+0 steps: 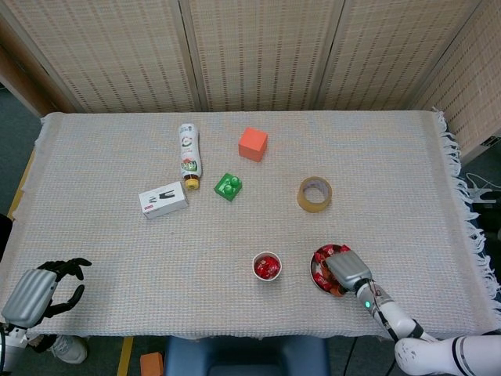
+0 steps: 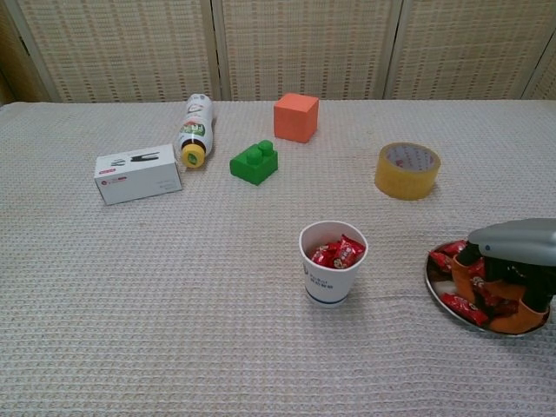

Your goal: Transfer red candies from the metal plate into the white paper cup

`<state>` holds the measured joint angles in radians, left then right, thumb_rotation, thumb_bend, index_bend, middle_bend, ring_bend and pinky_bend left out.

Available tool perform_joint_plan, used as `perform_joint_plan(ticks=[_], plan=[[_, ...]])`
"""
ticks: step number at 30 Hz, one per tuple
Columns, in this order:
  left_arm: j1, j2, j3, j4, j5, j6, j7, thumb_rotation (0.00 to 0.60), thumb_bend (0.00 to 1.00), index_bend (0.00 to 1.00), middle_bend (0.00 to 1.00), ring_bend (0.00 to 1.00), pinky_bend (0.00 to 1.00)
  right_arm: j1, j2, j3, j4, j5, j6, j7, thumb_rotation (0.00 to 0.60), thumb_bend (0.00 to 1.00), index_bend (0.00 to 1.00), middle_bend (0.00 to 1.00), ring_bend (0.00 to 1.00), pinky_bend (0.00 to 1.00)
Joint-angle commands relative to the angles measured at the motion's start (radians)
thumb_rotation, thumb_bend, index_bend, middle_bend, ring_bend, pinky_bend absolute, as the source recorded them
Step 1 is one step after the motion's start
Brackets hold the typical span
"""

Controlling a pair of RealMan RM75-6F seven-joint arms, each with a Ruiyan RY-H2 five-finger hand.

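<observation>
My right hand [image 2: 512, 274] is down in the metal plate [image 2: 436, 291] among the red candies [image 2: 449, 252], fingers curled into the pile; whether they actually grip one I cannot tell. The paper cup [image 2: 332, 263] stands just beside the plate (a few candies inside it). My left hand [image 1: 35, 291] hovers over the near left corner of the table [image 1: 391, 164], fingers apart, holding nothing.

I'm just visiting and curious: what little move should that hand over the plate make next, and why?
Probably close its fingers on a candy and lift. The right hand is down in the metal plate among the red candies, while the white paper cup stands to its left, already holding some.
</observation>
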<state>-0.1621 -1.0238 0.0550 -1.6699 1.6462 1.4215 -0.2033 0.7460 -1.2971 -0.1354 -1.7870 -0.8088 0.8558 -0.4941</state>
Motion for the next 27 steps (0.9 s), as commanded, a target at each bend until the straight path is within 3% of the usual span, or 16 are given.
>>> perform_joint_plan(ticks=[1,16,27], plan=[[0.000,0.000,0.000,0.000,0.000,0.001,0.000,0.600,0.43,0.30,0.48,0.41,0.41,-0.011,-0.008,0.003,0.011,-0.026,-0.001,0.017,0.600,0.18,0.48,0.89,0.79,1.00],[0.000,0.000,0.001,0.000,0.003,0.000,-0.001,0.600,0.43,0.30,0.48,0.41,0.41,-0.027,-0.018,0.007,0.029,-0.044,0.010,0.011,0.600,0.28,0.60,0.90,0.79,1.00],[-0.001,-0.001,0.001,0.001,0.002,-0.002,0.000,0.600,0.43,0.30,0.48,0.41,0.41,-0.034,0.013,0.014,-0.007,-0.048,0.028,0.005,0.600,0.29,0.62,0.90,0.79,1.00]])
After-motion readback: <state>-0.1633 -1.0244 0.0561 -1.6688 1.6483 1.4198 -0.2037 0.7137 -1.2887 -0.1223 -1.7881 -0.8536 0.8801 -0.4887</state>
